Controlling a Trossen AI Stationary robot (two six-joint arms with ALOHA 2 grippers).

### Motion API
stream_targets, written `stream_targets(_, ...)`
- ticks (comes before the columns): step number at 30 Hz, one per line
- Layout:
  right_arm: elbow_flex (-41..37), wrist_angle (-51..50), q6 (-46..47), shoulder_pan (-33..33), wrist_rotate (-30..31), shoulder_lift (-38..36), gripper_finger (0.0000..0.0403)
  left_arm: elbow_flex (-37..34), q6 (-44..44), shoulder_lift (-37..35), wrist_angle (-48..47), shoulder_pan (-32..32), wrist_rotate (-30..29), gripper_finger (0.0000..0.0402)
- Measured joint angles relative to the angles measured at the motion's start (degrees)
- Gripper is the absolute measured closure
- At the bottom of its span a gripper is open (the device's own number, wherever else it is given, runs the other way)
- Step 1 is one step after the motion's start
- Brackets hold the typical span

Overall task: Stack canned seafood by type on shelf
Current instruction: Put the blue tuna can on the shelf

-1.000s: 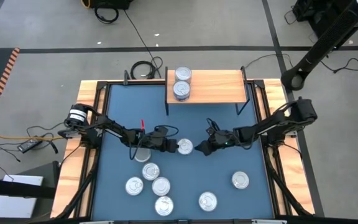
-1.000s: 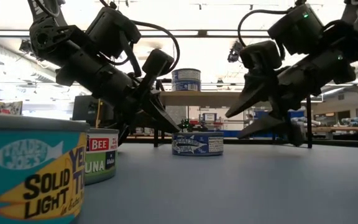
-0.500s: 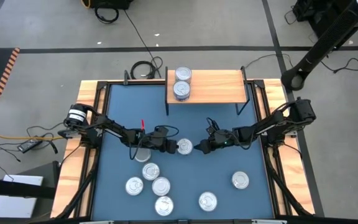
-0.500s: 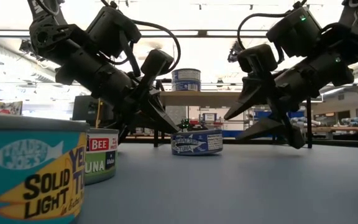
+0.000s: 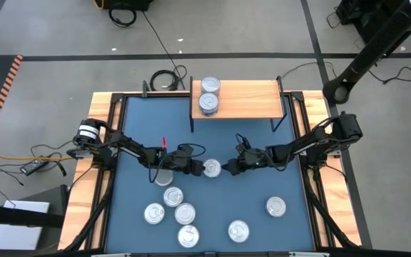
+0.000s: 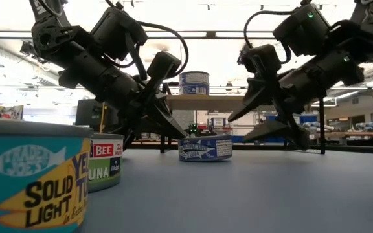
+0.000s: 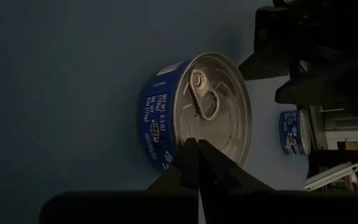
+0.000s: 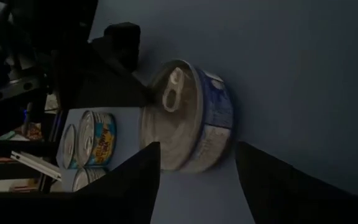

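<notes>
Right tool (image 6: 271,126) nearer tin (image 6: 205,149); "SOLID LIGHT" can (image 6: 31,178).

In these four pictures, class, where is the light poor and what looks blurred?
Low view: bright ceiling light behind turns both arms to silhouettes, and the nearest can is soft. Both wrist views: dim, though the blue can stays readable between the open right gripper and the shut left gripper. High view: evenly lit.
</notes>
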Motion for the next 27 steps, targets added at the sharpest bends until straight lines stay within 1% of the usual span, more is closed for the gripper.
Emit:
stream_targets(4,2.1,-3.4,-1.7,-0.2,0.4,0.0,0.0188,-0.2,0.1,0.1,0.8,0.1,0.3,0.0402)
stream_targets(9,2.4,-7.9,-0.9,-0.5,0.3,0.0,0.0187,-0.2,0.6,0.1,0.6,0.1,0.2,0.0402)
stream_targets(18,2.5,-6.7,0.0,-1.2,0.2,0.0,0.0173,-0.2,1.7,0.1,0.0,0.1,0.3,0.0402)
stream_targets(23,2.5,-6.7,0.3,-1.1,0.1,0.0,0.0171,-0.2,2.6,0.1,0.0,0.2,0.4,0.0402)
stream_targets(27,2.5,-6.2,1.5,-1.1,1.4,0.0,0.0171,-0.2,2.8,0.1,0.0,0.4,0.6,0.0402)
